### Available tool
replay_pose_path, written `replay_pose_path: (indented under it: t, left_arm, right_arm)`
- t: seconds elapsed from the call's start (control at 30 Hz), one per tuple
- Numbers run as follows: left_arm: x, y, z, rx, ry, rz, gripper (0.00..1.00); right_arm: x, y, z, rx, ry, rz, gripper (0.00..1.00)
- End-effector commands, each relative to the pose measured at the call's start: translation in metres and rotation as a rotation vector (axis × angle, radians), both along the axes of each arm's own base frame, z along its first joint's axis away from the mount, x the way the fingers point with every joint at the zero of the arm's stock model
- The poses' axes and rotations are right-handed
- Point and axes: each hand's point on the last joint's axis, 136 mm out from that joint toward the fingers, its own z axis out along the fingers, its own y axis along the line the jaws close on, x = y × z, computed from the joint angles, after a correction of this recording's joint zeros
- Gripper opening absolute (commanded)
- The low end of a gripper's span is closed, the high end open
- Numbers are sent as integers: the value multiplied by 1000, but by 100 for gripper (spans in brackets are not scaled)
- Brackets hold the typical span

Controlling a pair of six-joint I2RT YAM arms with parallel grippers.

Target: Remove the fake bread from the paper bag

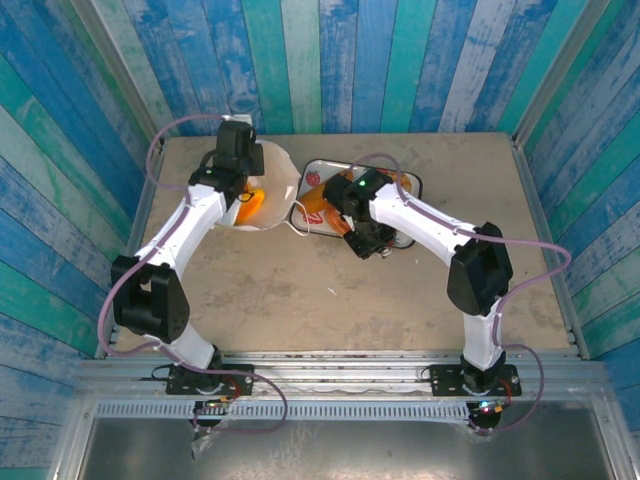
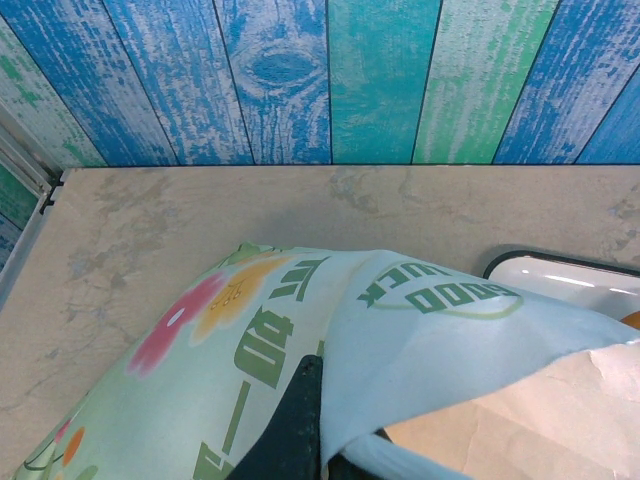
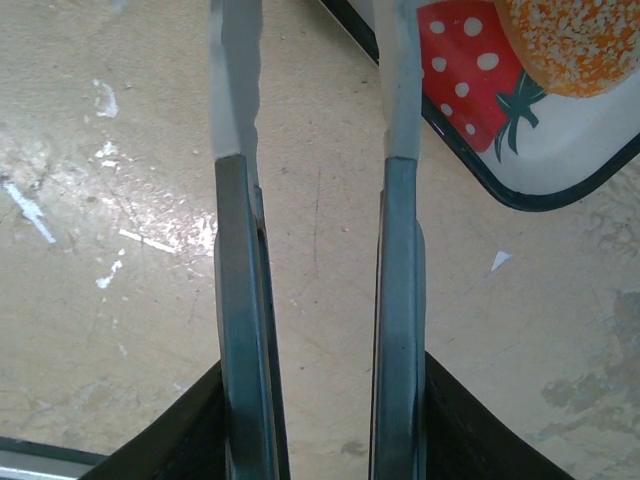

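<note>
1. Surface of the table point(image 1: 300, 300): pale and mottled, with both arm bases bolted at its near edge.
2. Position of the right gripper point(image 3: 315, 120): held low over the table near its middle, just near of the tray's near edge. The fingers point(image 3: 238, 300) are parted by a narrow gap. Bare table is seen between them and nothing is gripped.
3. Position of the tray point(image 1: 417, 190): white, dark-rimmed and printed with red strawberries, set right of centre toward the far side. It is partly covered by the right arm in the overhead view.
4. Location of the fake bread point(image 1: 318, 208): several orange-brown pieces are laid on the tray. A sugared orange bun point(image 3: 575, 40) is seen at the tray's corner, apart from the right fingers. One more orange piece point(image 1: 252, 200) is seen inside the bag's mouth.
5. Position of the paper bag point(image 1: 275, 180): white, placed just left of the tray at the far left. A pink flower and green lettering are printed on its side.
6. State of the left gripper point(image 1: 243, 188): closed on the paper bag's rim. One dark finger point(image 2: 298, 420) is seen with the bag wall folded over it.
7. Backdrop: a plank wall point(image 2: 380, 80) painted blue and green stands at the far edge.
</note>
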Motion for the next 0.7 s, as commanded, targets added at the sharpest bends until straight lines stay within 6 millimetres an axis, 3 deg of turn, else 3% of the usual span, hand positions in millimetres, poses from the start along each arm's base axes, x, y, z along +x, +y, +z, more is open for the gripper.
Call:
replay_pose_path:
  t: [0.0, 0.37, 0.67]
  left_arm:
    - [-7, 5, 4, 0, 9, 2, 2]
    - [-8, 6, 3, 12, 12, 0, 2]
    - [-11, 4, 0, 11, 17, -15, 2]
  right_arm:
    - [-7, -3, 17, 30, -9, 6, 43]
    - [-21, -5, 44, 102, -17, 10, 42]
    - [-28, 18, 99, 338, -82, 32, 40]
